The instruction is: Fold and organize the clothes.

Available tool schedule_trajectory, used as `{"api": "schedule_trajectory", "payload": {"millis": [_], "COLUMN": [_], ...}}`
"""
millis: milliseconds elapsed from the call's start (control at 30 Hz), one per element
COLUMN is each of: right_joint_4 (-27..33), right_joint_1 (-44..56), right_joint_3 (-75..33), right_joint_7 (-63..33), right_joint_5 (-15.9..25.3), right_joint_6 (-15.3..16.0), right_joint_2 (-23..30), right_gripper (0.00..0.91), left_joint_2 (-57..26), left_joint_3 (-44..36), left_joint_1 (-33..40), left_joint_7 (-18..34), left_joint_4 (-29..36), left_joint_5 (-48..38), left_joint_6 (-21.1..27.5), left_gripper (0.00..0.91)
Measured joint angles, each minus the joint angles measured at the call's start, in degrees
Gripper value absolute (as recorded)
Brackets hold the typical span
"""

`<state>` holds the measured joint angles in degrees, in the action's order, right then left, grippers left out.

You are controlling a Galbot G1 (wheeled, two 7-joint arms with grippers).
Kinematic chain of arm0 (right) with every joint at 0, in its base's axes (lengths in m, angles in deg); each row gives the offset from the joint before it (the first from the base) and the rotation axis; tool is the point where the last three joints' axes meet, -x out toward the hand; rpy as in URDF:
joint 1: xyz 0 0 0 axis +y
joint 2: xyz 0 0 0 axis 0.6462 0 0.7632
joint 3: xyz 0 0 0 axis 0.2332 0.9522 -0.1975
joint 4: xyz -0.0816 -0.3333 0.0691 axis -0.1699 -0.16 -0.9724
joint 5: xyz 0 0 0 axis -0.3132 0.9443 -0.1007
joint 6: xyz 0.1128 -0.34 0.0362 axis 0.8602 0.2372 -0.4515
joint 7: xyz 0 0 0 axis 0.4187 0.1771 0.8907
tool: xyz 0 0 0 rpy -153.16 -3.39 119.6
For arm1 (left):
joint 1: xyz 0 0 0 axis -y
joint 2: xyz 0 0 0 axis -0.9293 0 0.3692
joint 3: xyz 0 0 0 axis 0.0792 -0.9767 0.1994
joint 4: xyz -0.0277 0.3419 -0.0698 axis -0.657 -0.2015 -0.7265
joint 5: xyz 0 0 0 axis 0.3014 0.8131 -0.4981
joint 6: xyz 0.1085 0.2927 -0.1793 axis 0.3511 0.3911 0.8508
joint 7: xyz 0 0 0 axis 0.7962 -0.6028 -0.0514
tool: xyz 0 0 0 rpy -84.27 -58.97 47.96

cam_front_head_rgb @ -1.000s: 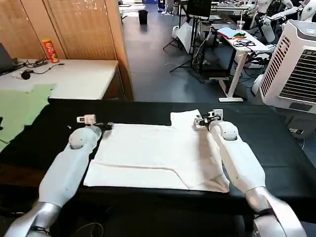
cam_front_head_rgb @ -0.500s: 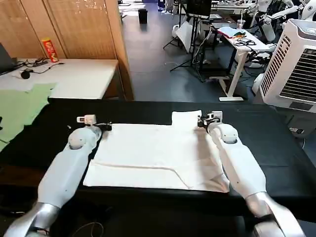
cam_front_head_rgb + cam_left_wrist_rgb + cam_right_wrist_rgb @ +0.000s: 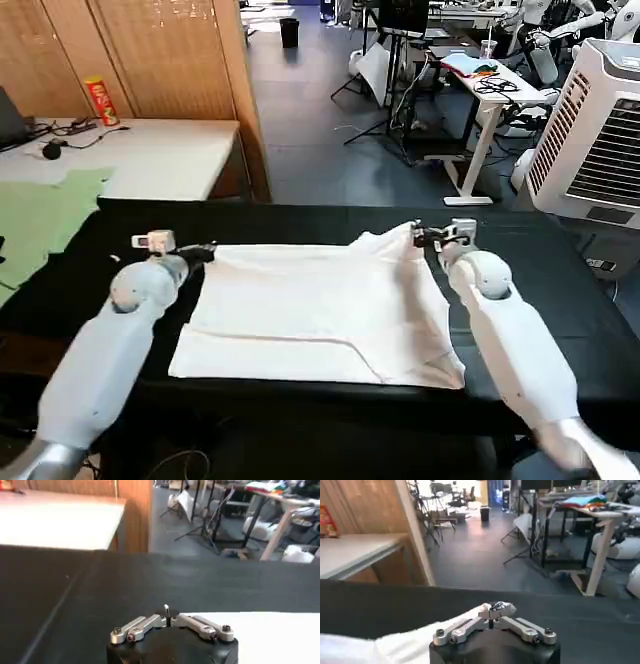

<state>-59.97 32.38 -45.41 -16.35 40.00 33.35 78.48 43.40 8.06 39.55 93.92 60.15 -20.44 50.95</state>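
The white T-shirt (image 3: 310, 310) lies plain side up on the black table (image 3: 560, 290), its near part folded over. My left gripper (image 3: 207, 250) is at the shirt's far left corner. In the left wrist view this gripper (image 3: 167, 614) is shut with a thin white sliver of cloth between its jaws, and the shirt (image 3: 260, 630) spreads beside it. My right gripper (image 3: 418, 236) is shut on the far right corner, which it holds raised off the table. In the right wrist view white cloth (image 3: 415, 637) runs up into the closed right gripper (image 3: 494, 611).
A pale green cloth (image 3: 40, 215) lies at the table's left end. Behind it stands a white desk (image 3: 150, 155) with a red can (image 3: 101, 101). A white air cooler (image 3: 600, 130) stands at the right. Bare black tabletop flanks the shirt on both sides.
Both grippers have moved apart, the left one leftward and the right one rightward. The shirt's far edge is pulled out between them, and its far right corner has risen off the table.
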Motion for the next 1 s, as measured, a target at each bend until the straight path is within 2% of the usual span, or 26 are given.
{"api": "schedule_trajectory", "payload": {"millis": [300,633,1000], "right_joint_4": [-13.1,-21.3,-24.7], "right_joint_1": [11.3,21.1,28.7], "right_joint_3": [-3.0,-6.0,-9.0], "right_joint_7": [-3.3,-3.8,-3.6], "right_joint_5": [-0.5,-0.2,0.1], "right_joint_6": [4.8,4.8,4.8], "right_joint_2": [-4.0,-6.6,-6.9], "right_gripper": [0.059,0.059,0.059], "left_joint_2": [-6.9,-10.7,-10.8], "left_joint_3": [4.1,6.9,9.3], "left_joint_1": [-10.8,-20.8,-27.4], "left_joint_7": [-0.4,0.1,0.4], "left_joint_4": [9.9,17.6,22.8], "left_joint_5": [-0.4,-0.4,0.4], "left_joint_6": [-0.5,-1.5,-2.0], "left_gripper": [0.059,0.059,0.059]}}
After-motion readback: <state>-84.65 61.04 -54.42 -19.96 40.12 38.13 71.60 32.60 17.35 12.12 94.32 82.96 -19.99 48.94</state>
